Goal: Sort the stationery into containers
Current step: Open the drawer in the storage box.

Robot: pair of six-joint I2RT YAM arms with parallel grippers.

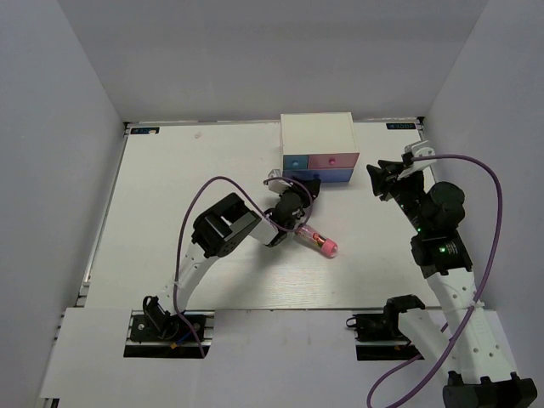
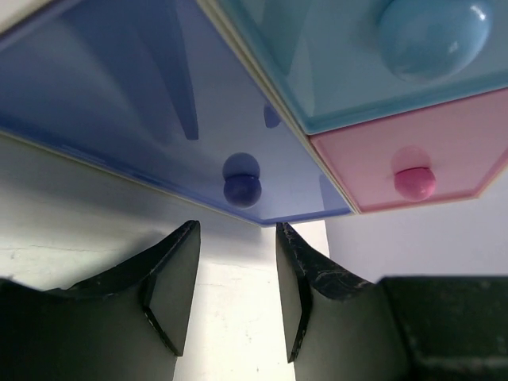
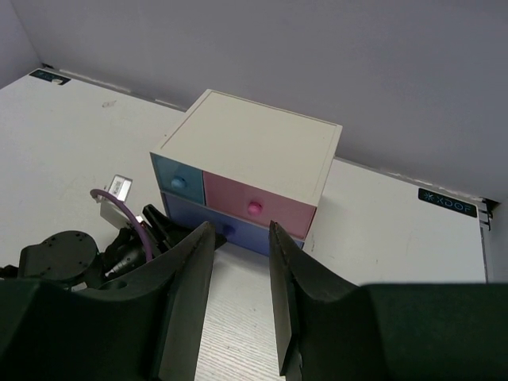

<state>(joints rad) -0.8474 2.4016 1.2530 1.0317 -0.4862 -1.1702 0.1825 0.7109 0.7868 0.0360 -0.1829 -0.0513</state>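
A white cabinet (image 1: 316, 134) at the table's back holds the containers: a light blue drawer (image 1: 295, 161), a pink drawer (image 1: 333, 159) and a wide violet-blue drawer (image 1: 327, 176) below them. My left gripper (image 1: 304, 190) stands open and empty right in front of the violet-blue drawer. In the left wrist view its knob (image 2: 241, 189) sits just beyond my left gripper (image 2: 238, 230), apart from both fingers. A pink-and-clear tube (image 1: 318, 241) lies on the table beside that wrist. My right gripper (image 1: 384, 180) hovers open and empty to the cabinet's right, facing it (image 3: 240, 230).
The left arm's wrist and purple cable (image 3: 119, 208) show low left in the right wrist view, close to the cabinet (image 3: 262, 147). Grey walls close in the white table (image 1: 170, 187) on three sides.
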